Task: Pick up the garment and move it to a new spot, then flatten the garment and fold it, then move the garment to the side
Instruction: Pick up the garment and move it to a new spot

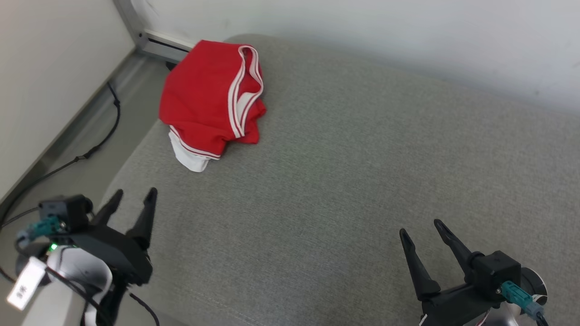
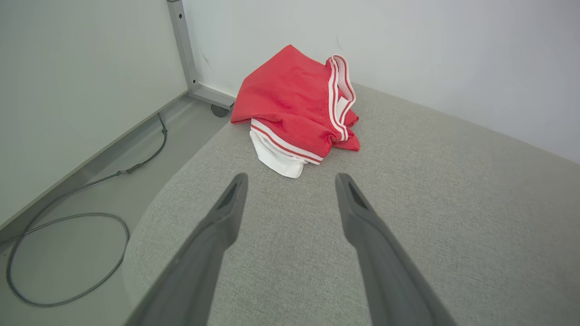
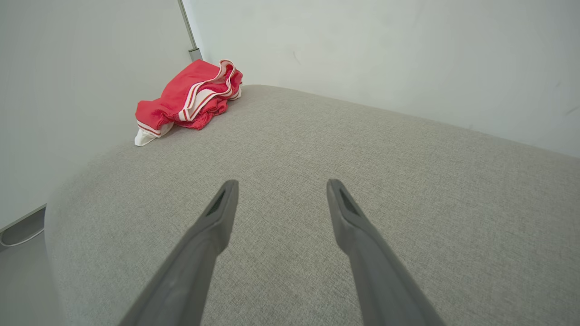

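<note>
The garment (image 1: 210, 102) is a red piece of clothing with white stripes and white trim, bunched in a heap at the far left corner of the grey upholstered surface (image 1: 344, 172). In the left wrist view the garment (image 2: 299, 111) lies just ahead of the fingertips; in the right wrist view the garment (image 3: 188, 102) sits far off to the upper left. My left gripper (image 1: 135, 194) hovers open at the near left edge, short of the heap and empty. My right gripper (image 1: 420, 226) stands open and empty at the near right, far from the cloth.
A white wall (image 1: 362, 27) runs along the back of the grey surface. To the left the surface ends in a rounded edge above the floor, where a dark cable (image 1: 90, 149) trails. A metal frame leg (image 1: 136, 27) stands in the back left corner.
</note>
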You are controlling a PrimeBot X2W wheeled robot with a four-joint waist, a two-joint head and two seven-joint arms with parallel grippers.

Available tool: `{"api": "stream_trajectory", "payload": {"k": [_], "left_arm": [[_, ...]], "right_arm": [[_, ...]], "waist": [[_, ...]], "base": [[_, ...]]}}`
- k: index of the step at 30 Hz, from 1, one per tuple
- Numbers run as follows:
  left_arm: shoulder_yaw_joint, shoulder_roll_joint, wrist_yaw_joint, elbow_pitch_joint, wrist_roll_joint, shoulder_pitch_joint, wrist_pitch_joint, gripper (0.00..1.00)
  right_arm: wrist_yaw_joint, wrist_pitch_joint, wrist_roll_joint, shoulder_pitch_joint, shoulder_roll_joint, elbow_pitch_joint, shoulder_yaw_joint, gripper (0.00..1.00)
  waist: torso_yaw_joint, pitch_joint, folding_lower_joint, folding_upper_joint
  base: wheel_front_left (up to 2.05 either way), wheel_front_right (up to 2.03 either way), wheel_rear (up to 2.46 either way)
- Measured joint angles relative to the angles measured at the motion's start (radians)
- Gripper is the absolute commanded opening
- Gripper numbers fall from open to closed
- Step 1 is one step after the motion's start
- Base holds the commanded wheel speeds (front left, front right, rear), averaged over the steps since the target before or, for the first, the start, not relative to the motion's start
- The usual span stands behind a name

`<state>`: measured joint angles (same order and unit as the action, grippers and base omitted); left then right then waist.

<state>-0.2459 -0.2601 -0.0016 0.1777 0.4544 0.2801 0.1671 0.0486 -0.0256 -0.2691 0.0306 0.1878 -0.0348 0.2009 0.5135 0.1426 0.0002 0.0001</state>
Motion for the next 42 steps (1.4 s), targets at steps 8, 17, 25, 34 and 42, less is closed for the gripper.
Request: {"api": "stream_trajectory", "payload": {"k": [8, 17, 25, 34, 42], "left_arm": [[0.040, -0.043, -0.017, 0.129, 0.003, 0.156, 0.078, 1.00], [0.081, -0.058, -0.001, 0.222, 0.015, 0.251, 0.119, 1.00], [0.117, -0.064, 0.043, 0.335, 0.020, 0.333, 0.132, 1.00], [0.142, -0.080, 0.107, 0.460, -0.027, 0.401, 0.113, 0.99], [0.143, -0.062, 0.116, 0.528, -0.067, 0.424, 0.077, 0.00]], "right_arm": [[0.000, 0.046, 0.048, -0.003, 0.028, -0.116, 0.030, 1.00], [-0.004, 0.088, 0.062, -0.049, 0.065, -0.206, 0.028, 1.00], [-0.004, 0.119, 0.087, -0.068, 0.094, -0.257, 0.014, 1.00], [-0.004, 0.142, 0.096, -0.067, 0.115, -0.297, -0.004, 1.00], [-0.003, 0.158, 0.096, -0.061, 0.118, -0.306, -0.009, 1.00]], "waist": [[-0.082, 0.089, 0.0000, 0.0000], [-0.188, 0.195, 0.0000, 0.0000], [-0.273, 0.282, 0.0001, 0.0001], [-0.331, 0.339, 0.0000, 0.0002], [-0.334, 0.336, -0.0001, 0.0001]], "base": [[0.00, 0.00, 0.00], [0.00, 0.00, 0.00], [0.00, 0.00, 0.00], [0.00, 0.00, 0.00], [0.00, 0.00, 0.00]]}}
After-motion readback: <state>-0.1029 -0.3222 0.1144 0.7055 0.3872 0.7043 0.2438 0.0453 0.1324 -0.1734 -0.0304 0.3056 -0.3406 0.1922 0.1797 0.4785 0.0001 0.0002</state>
